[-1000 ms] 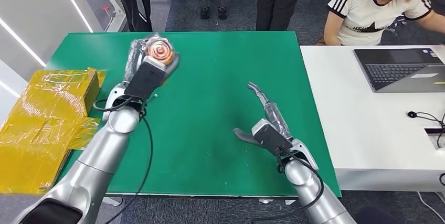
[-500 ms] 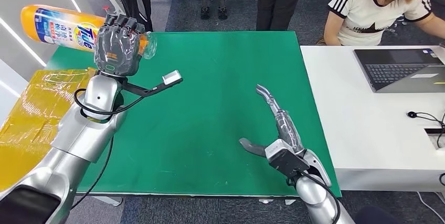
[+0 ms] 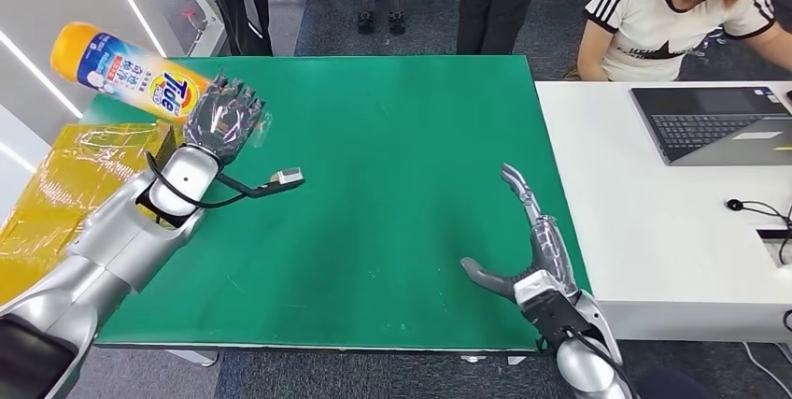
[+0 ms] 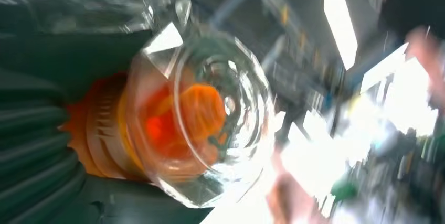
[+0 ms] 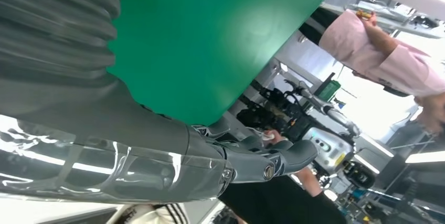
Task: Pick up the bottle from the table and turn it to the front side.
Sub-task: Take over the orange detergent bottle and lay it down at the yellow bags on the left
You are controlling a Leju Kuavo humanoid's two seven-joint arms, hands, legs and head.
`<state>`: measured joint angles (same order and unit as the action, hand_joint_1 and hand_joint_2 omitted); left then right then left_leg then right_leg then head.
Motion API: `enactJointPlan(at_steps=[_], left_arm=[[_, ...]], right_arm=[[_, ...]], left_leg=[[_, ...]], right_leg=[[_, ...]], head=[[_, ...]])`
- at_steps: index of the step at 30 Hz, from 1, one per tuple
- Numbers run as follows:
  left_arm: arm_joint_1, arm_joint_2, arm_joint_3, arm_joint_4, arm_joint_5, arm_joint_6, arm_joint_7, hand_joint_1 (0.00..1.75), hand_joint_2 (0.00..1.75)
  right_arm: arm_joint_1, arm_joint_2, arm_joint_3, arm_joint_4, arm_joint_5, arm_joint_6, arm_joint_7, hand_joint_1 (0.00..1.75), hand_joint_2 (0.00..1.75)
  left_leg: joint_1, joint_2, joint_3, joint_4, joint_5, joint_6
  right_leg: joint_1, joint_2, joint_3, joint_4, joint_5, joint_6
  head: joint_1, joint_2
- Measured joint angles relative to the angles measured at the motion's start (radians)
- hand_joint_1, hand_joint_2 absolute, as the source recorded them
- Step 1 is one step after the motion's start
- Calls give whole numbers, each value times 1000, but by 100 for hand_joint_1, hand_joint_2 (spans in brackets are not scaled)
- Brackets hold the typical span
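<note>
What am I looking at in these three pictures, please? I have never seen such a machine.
This is a humanoid robot with two silver arms. One picture looks down from its head; the other two come from cameras at its wrists, so they appear turned. The left hand holds an orange Tide detergent bottle in the air, tilted over the far left corner of the green table; the left wrist picture shows its clear cap up close. The right hand is open above the table's near right edge, fingers spread, holding nothing. A laptop lies on the white desk beside.
</note>
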<state>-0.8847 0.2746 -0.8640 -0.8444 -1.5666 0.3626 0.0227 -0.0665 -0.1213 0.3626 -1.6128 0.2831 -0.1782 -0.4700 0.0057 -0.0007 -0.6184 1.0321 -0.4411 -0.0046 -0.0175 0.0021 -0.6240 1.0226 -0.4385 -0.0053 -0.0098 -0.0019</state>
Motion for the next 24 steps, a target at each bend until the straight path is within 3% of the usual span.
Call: enactJointPlan(at_steps=[7, 15, 24], left_arm=[[91, 29, 58, 94, 1, -39, -19, 175, 175], [104, 31, 95, 133, 2, -74, -31, 175, 175], [158, 29, 159, 203, 12, -206, -22, 175, 175]], right_arm=[[75, 4, -31, -44, 38, 3, -9, 0, 175], [91, 14, -46, -59, 43, 14, -8, 0, 175], [102, 39, -75, -64, 69, 53, -2, 0, 175]], left_leg=[[1, 1, 0, -1, -1, -1], [1, 1, -1, 0, -1, -1], [2, 1, -1, -1, -1, -1]], right_leg=[[1, 1, -2, 0, -1, -1], [1, 1, -1, 0, 0, -1], [2, 1, -2, 0, -1, -2]], head=[[0, 0], [0, 0], [0, 0]])
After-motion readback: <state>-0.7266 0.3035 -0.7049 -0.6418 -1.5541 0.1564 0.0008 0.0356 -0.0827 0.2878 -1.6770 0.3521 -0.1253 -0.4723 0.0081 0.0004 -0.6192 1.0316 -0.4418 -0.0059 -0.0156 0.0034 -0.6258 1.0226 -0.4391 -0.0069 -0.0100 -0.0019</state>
